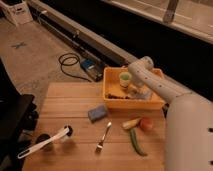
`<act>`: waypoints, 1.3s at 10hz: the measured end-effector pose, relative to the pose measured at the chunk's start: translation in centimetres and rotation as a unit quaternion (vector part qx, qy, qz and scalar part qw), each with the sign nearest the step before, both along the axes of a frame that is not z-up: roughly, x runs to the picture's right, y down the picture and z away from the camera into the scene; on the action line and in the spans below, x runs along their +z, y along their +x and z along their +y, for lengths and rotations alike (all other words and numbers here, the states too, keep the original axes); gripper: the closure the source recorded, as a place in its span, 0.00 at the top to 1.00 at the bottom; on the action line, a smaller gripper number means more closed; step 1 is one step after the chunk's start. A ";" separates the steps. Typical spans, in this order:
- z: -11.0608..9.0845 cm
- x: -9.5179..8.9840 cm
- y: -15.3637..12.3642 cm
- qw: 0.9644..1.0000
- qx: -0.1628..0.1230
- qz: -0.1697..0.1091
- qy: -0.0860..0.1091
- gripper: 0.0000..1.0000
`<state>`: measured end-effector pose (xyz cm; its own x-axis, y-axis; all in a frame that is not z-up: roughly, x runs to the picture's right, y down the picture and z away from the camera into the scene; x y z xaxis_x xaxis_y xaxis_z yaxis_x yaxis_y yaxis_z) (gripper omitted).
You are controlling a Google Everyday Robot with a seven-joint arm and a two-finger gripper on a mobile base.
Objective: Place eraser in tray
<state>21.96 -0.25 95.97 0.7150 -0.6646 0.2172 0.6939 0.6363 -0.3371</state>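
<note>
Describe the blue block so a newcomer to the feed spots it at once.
On the wooden table, find the big yellow tray, where the gripper sits inside. Just outside the tray's front wall, toward its left end as viewed, lies the blue block: the only flat blue rectangle, above the silver fork.

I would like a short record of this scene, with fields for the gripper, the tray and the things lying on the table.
gripper: inside the tray, toward its right half
tray: yellow, at the far edge of the wooden table
in tray: green cup; other contents unclear
in front of tray: blue block, fork
front right: red fruit, green vegetable
front left: white-handled brush
</note>
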 end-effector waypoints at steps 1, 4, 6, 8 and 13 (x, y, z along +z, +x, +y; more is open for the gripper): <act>0.3 0.5 0.2 1.000 -0.004 -0.003 -0.006 0.65; 1.0 2.0 0.3 1.000 -0.015 -0.010 -0.022 0.65; 1.3 2.8 0.4 0.999 -0.017 -0.014 -0.030 0.65; 1.7 3.5 0.4 0.999 -0.019 -0.016 -0.037 0.62; 1.5 3.4 0.6 0.999 -0.020 -0.006 -0.028 0.13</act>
<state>22.54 1.29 99.35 0.6851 -0.6792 0.2631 0.7226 0.5882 -0.3630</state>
